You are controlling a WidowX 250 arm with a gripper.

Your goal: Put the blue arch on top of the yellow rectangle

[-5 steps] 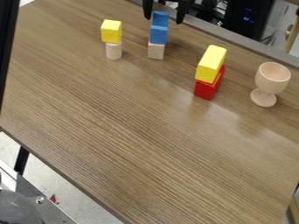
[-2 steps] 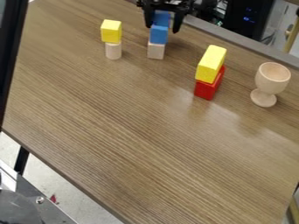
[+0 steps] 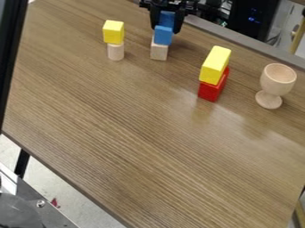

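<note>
Blue arch (image 3: 163, 35), likely light, stiff and slippery, sat clasped in the black gripper (image 3: 166, 30) atop a pale block (image 3: 159, 52), its sides offering the surest hold.

Hand (image 3: 166, 30) nr. top edge, clamped, pointing down.

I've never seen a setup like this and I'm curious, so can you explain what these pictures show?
They all come from one fixed camera looking down at a slant. The machine is a robot arm; its black two-finger gripper is at the table's far edge. It appears to grip the blue arch, with a finger on either side, above a pale block. At picture left, a yellow block sits on a pale cylinder. Right of the arch, a yellow rectangle lies on a red block, and beyond stands a wooden goblet.
</note>
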